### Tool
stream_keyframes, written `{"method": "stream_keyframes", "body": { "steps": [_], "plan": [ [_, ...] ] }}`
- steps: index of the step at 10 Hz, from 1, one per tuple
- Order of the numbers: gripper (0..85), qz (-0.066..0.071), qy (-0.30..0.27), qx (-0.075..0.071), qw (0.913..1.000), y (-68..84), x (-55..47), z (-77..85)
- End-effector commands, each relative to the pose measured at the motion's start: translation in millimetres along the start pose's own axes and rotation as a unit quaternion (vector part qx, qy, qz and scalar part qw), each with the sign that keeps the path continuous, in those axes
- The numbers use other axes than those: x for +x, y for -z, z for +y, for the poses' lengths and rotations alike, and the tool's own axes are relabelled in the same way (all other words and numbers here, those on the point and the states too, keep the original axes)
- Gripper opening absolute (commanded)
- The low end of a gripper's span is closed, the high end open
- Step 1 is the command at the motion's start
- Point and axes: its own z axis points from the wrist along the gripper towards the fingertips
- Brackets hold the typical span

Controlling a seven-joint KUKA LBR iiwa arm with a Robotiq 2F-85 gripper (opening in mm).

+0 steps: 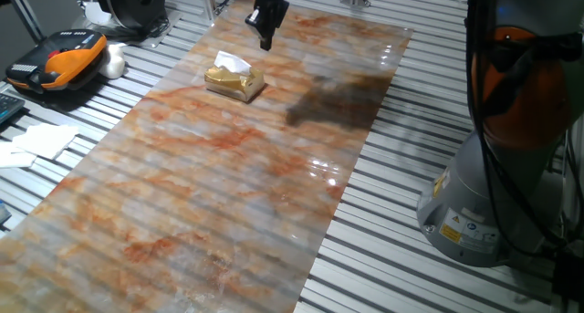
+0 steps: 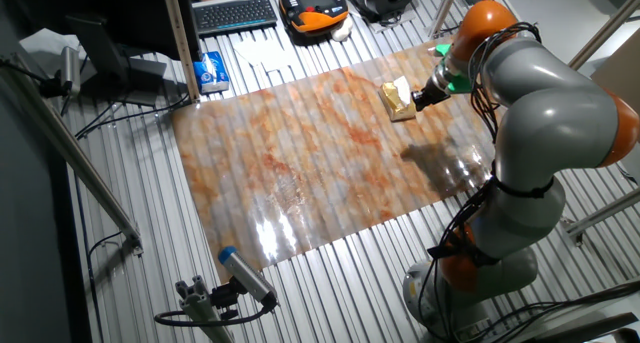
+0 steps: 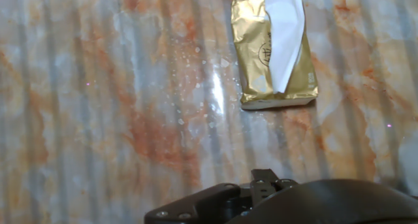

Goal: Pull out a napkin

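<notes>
On the marbled orange-and-grey surface [image 1: 237, 185] in one fixed view, we see the golden tissue box [image 1: 234, 83] lying toward the far end, with the napkin [image 1: 232, 64] standing up out of its top as a crumpled white tuft. The tool [image 1: 265, 39] hangs in the air just beyond the box, apart from both box and napkin, its dark fingers pointing down; we cannot tell from here whether they are spread or closed. A black and orange case [image 1: 59, 59] and some white paper sheets [image 1: 41, 140] lie on the slatted metal at the left, and the grey arm base [image 1: 497, 176] stands at the right. In the other fixed view, we see the arm [image 2: 545, 93] bent over the far right corner of the surface [image 2: 300, 173], its tool [image 2: 422, 98] just beside the box [image 2: 398, 100], from which the napkin [image 2: 401, 86] protrudes; the finger gap is again too small to judge. In the hand view, we look down on the box [image 3: 261, 61] at upper right, the napkin [image 3: 287, 34] emerging from its slot and draped across its top, with the dark tool body and its fingertips at the bottom edge.
</notes>
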Motion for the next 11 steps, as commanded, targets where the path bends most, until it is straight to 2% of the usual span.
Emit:
{"method": "stream_keyframes", "body": {
  "steps": [1, 8, 11],
  "plan": [
    [0.0, 0.000, -0.002, 0.000, 1.0000, -1.4, 0.2, -0.7],
    [0.0, 0.007, -0.022, 0.000, 0.9997, -15.1, -6.9, -4.6],
    [0.0, 0.008, -0.026, 0.009, 0.9996, -14.3, -15.1, 1.1]
  ]
}}
